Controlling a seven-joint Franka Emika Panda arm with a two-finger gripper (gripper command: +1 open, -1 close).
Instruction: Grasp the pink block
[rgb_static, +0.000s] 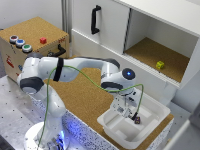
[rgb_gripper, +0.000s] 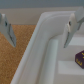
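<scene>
Down in the white tray (rgb_static: 150, 112), at the exterior view's lower right: the pink block (rgb_static: 137, 120), a tiny dark maroon cube resting on the tray floor near the tray's middle. Just above and slightly toward the exterior view's left of it: the gripper (rgb_static: 128, 111), hanging from the white arm (rgb_static: 75, 70) with its blue-lit wrist. Close to the block but apart from it, no contact visible.

Seen from the wrist view: fingers (rgb_gripper: 7, 31) spread wide, one at each side of the frame, nothing pinched between them. Between the fingers only the tray's white rim (rgb_gripper: 42, 47) and a strip of cork-brown counter (rgb_gripper: 22, 45). Pink block (rgb_gripper: 79, 58) off to one side, beyond the far finger, outside the gap rather than inside it, sitting lower on the tray floor.

Elsewhere in the exterior view: yellow-green cube (rgb_static: 160, 65) on the cork floor of the open cabinet shelf, well apart from the tray; wooden box (rgb_static: 35, 42) with coloured buttons and a red square on top, at the exterior view's upper left.
</scene>
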